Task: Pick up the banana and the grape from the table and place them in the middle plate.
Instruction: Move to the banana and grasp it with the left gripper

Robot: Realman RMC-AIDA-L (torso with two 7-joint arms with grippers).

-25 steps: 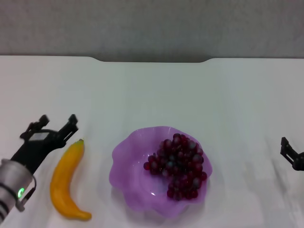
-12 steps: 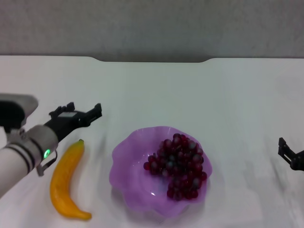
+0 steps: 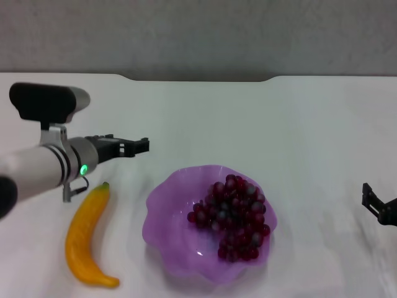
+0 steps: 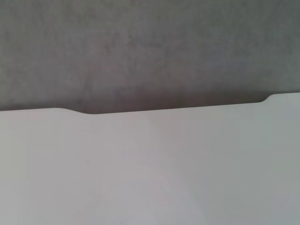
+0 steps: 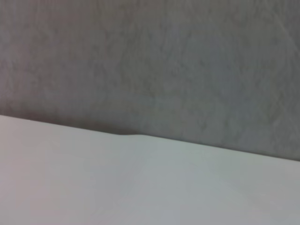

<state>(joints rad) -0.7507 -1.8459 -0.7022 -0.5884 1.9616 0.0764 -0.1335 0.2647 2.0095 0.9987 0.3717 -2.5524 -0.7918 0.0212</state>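
Lying glossy and stiff, the banana (image 3: 87,239) is best pinched mid-body; the left gripper (image 3: 138,147) is open.

Wrist views: perhaps shared table (image 4: 150,168) edge.

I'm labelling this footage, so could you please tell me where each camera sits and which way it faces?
Head view: from the robot's head, looking forward and down at the table, where the grapes lie in the purple plate and the banana beside it; the left gripper and right gripper show.
Left wrist view: on the left arm, facing the table's notched far edge and grey wall; no fingers show.
Right wrist view: on the right arm, facing the same; no fingers show.
Shared: all three show that far edge.
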